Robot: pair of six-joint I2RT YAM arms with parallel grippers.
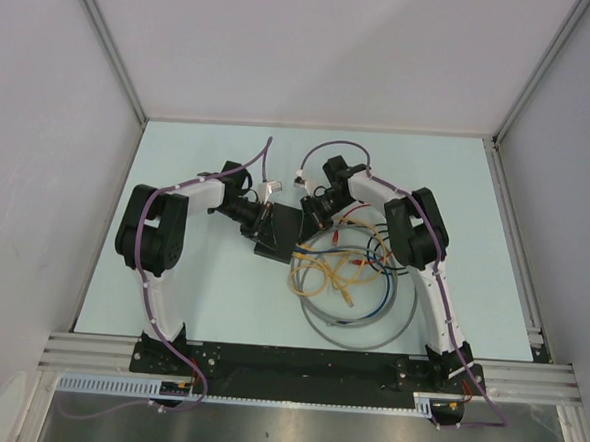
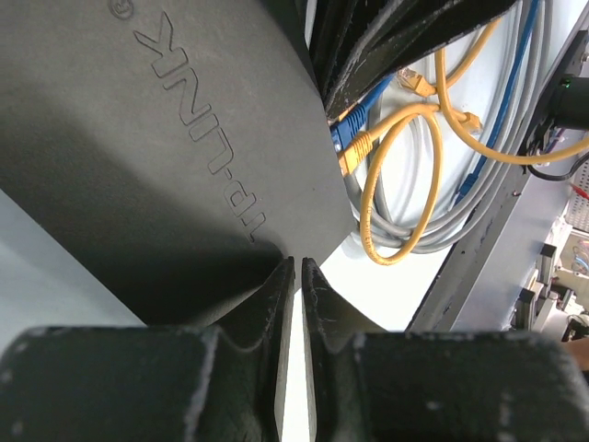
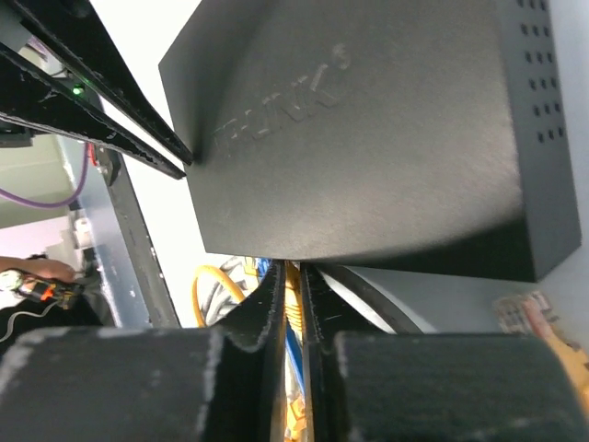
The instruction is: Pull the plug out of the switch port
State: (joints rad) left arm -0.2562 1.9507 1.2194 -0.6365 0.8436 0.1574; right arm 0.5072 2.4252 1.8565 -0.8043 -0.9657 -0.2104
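Black and matte, the switch (image 1: 279, 232) is sitting near the middle of the pale surface (image 1: 188, 164), turned at an angle between the two hands. Whether it is lying flat or being tipped up I cannot tell. An embossed brand name is showing on its broad face in both wrist views, and a grid of small vent holes (image 3: 538, 83) is running along one side.

At its port edge a yellow plug (image 3: 294, 308) is showing, and the right hand (image 3: 293, 269) is shut in front of it. The two fingers are shut on each other, with the yellow showing behind them just below the switch's edge. Whether the plug is seated in a port is hidden there. In the left wrist view a blue plug (image 2: 342, 138) is sitting just beside the yellow one at that same edge, under the right hand's dark fingers (image 2: 396, 37).

The left hand (image 2: 297, 269) is standing at the switch's left side. Its fingers are drawn nearly together, with only a slit of pale surface showing between them and nothing in it, and the tips are meeting a corner of the switch.

Beyond the ports, yellow cables (image 1: 322, 275), a blue cable (image 1: 387, 270) and a grey coil (image 1: 368, 331) are lying looped on the surface, beside the right arm (image 1: 414, 233).
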